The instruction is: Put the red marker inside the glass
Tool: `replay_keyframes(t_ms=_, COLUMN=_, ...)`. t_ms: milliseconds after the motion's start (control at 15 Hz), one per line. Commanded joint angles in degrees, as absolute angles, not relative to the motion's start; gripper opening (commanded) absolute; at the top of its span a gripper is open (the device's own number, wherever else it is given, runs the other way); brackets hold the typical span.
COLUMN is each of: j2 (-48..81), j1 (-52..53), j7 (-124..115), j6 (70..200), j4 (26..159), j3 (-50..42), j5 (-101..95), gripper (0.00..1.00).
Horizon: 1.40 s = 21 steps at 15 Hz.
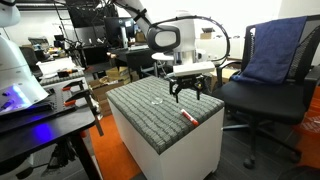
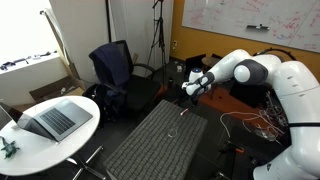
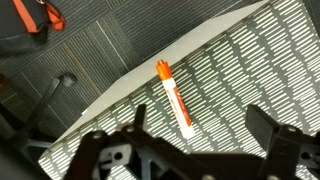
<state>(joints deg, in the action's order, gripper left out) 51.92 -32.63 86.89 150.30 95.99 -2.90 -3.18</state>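
- Claw [image 1: 190, 90] hangs in the middle of an exterior view with its two fingers wide apart. It holds nothing.
- It is above the gray ribbed top of a white box [image 1: 140, 112] and does not touch it.
- The red marker [image 1: 187, 118] lies flat on that top, near the front edge, a little below the claw in the frame.
- In the wrist view the red marker [image 3: 176, 98] is in the middle of the frame. It slants, with its red cap toward the upper left and its pale end toward the lower right. The dark claw [image 3: 190, 160] fills the bottom edge, one finger on each side.
- The glass [image 1: 157, 101] is very hard to see. It looks like a faint ring on the box top, left of the claw and apart from the marker.
- The step now seems to be reaching for the marker. No grab has been made yet.
- Next, the claw would need to go straight down with one finger on each side of the thin body, then squeeze.
- The marker is round and may roll near the edge.
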Motion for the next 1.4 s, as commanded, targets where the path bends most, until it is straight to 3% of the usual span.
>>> replay_keyframes(t_ms=0, j2=55.0, j1=-32.0, j7=86.9, j6=148.5, j4=91.3, j3=-4.1, j5=-4.6, gripper=1.0)
replay_keyframes(t_ms=1333, j2=68.6, j1=-31.2, j7=90.6, j6=135.0, j4=72.7, j3=-2.1, j5=-5.1, gripper=1.0)
